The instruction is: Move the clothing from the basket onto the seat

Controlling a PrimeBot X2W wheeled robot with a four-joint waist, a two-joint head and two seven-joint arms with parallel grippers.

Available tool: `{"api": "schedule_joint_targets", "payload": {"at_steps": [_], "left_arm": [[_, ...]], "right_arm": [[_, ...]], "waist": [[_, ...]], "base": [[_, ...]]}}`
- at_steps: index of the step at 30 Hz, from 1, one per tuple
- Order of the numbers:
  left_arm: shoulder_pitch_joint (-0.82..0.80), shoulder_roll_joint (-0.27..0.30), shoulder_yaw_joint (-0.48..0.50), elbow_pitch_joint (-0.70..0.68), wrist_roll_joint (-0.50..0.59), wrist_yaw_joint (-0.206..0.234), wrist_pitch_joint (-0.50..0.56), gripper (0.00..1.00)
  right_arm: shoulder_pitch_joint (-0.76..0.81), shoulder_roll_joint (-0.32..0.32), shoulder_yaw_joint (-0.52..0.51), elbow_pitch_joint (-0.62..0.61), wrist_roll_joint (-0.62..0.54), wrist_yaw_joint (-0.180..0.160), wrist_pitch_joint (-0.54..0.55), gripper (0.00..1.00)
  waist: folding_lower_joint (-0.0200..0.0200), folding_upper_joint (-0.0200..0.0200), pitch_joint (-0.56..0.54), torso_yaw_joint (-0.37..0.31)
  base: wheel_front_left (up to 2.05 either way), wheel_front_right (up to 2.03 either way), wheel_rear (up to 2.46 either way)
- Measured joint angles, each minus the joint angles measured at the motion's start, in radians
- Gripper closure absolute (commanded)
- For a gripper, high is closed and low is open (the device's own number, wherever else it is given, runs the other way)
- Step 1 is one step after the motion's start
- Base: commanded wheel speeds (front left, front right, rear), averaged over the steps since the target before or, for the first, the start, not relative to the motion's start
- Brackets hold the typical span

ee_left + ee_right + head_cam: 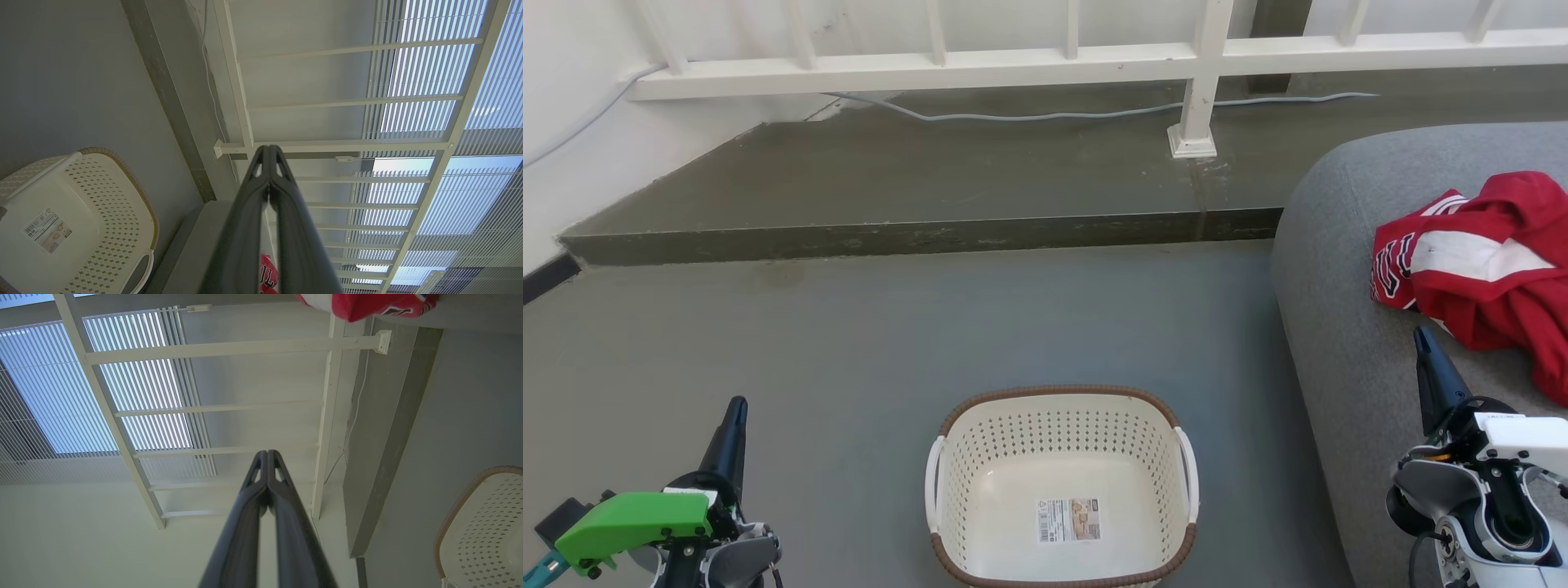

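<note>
Looking down from the head camera, you will find the basket [1058, 437] standing on the grey floor [849, 343] between the two arms, with nothing in it but the label sticker [1068, 520] on its bottom. The clothing [1503, 302] lies in a crumpled red heap on the seat [1339, 327], off to the robot's right. A broad white stripe faces up and part of the lettering shows at its left end (the heap runs out of the picture at the right, so you cannot see all of it). Judged from that, the move looks done.

Your left gripper [735, 408] hovers over the floor to the left of the basket, jaws pressed together with nothing between them; the left wrist camera shows them meeting at the tips. The right gripper [1421, 335] is likewise closed and empty, over the seat just short of the heap and apart from it.

Should you need to shift the garments, expect them to be light, soft and limp, probably a slick sports weave that slides out of a shallow pinch. Take hold of a raised fold or bunched ridge, such as the hump at the top of the heap, and bite deep rather than at a flat hem. One layer may drag the other along, and anything lifted will hang and trail.
</note>
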Motion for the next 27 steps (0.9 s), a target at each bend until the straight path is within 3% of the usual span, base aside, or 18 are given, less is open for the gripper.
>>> {"api": "schedule_joint_targets", "payload": {"at_steps": [27], "left_arm": [[0.0,-0.001,0.003,0.002,0.0,0.0,0.001,1.0]], "right_arm": [[0.0,0.0,-0.003,0.005,0.0,0.0,0.0,1.0]], "waist": [[0.0,0.0,0.0,0.0]], "base": [[0.0,0.0,0.0]]}}
